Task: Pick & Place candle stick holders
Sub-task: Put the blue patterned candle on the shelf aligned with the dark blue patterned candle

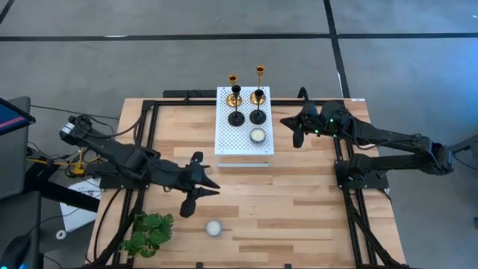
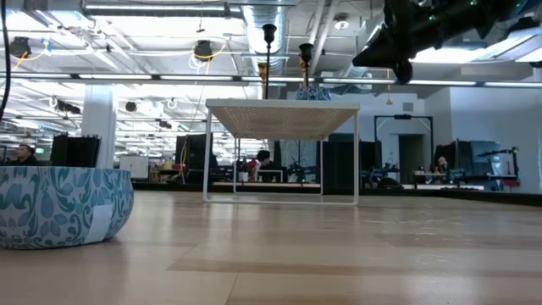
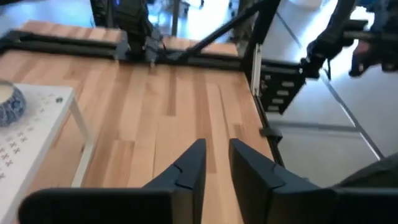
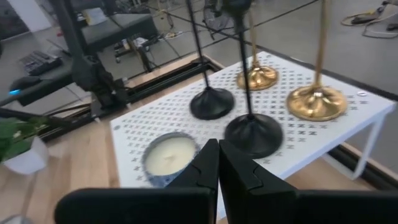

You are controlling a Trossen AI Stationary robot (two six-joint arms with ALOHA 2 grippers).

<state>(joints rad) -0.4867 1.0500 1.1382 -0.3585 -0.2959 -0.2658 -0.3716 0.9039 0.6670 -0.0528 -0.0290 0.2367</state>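
Looking down on your worktop [image 1: 299, 202], all four candle stick holders sit on the white perforated stand [image 1: 224, 142]: two gold holders [image 1: 259, 71] at its far edge, two black holders [image 1: 258, 116] just in front of them, and a candle in a blue patterned cup [image 1: 258, 135] nearest you. Your right tool [image 1: 297, 137] hovers beside the stand, fingers shut, empty. Your left tool [image 1: 200, 196] hangs mid-worktop with a narrow gap between its fingers, holding nothing. A second candle [image 1: 213, 228] sits near the green plant [image 1: 147, 233].
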